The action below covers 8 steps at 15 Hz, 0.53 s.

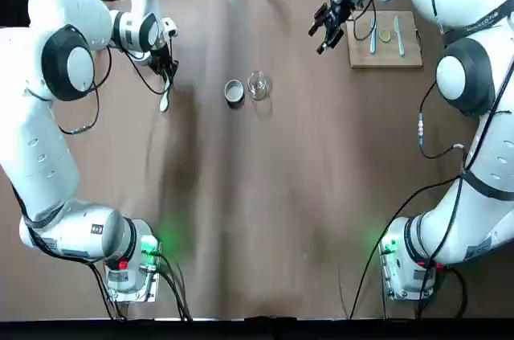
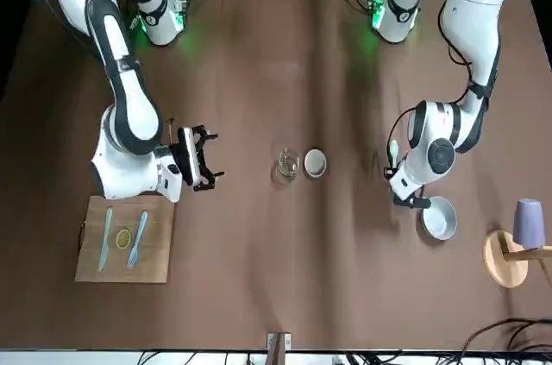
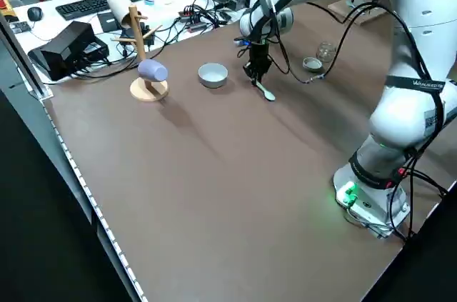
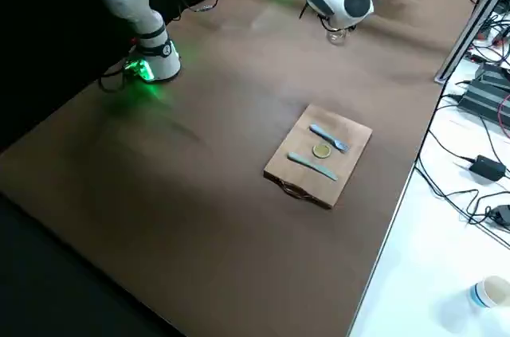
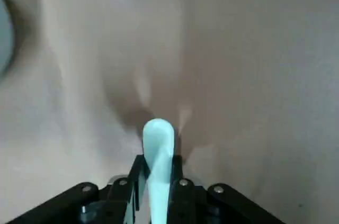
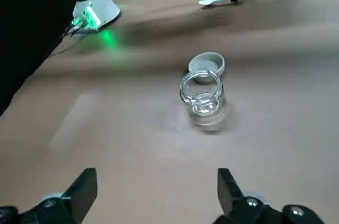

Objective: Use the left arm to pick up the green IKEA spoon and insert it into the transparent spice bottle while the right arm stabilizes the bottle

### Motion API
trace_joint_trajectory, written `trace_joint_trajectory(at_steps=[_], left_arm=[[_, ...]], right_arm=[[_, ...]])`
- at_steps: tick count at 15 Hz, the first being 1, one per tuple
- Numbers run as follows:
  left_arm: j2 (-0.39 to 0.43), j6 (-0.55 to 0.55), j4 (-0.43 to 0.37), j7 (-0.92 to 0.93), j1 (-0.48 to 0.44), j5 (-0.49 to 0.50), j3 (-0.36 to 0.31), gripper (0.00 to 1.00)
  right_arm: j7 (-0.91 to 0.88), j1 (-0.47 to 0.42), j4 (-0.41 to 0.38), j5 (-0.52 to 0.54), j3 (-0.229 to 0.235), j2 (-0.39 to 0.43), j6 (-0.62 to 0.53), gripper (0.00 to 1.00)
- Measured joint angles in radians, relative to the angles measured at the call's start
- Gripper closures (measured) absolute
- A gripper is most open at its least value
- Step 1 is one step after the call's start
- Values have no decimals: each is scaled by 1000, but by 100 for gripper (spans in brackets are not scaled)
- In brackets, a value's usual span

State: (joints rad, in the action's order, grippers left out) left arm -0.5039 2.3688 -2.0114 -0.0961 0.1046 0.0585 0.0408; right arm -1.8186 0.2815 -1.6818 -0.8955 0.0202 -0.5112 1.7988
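Observation:
The pale green spoon (image 1: 165, 99) is at the table's far left, and my left gripper (image 1: 167, 77) is shut on its handle from above. In the left wrist view the spoon (image 5: 158, 147) sticks out between the two black fingers, its bowl low over the brown cloth. The clear spice bottle (image 1: 259, 84) stands upright at mid-table, well to the right of the spoon, with nothing holding it. My right gripper (image 1: 324, 29) hangs open, farther back and to the right of it. The right wrist view shows the bottle (image 6: 202, 97) ahead of the spread fingers.
A small grey-rimmed metal cup (image 1: 234, 92) stands right beside the bottle on its left. A wooden board (image 1: 385, 39) with pale blue cutlery lies at the far right. A white bowl (image 2: 438, 217) and a mug stand (image 2: 507, 254) sit beyond the left gripper.

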Motion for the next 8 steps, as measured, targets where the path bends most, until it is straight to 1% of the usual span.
trace_joint_trajectory(at_steps=[2,4,5,8], left_arm=[[29,-1,15,0,-1,0,0,77],[67,-16,24,0,0,0,12,77],[98,-66,42,0,1,0,33,77],[115,-166,92,0,2,0,71,77]], right_arm=[[-32,12,-44,-50,-1,0,33,0],[-93,35,-93,-114,-1,0,94,0],[-170,65,-158,-229,-1,-1,162,0],[-329,115,-261,-437,-2,-4,266,0]])
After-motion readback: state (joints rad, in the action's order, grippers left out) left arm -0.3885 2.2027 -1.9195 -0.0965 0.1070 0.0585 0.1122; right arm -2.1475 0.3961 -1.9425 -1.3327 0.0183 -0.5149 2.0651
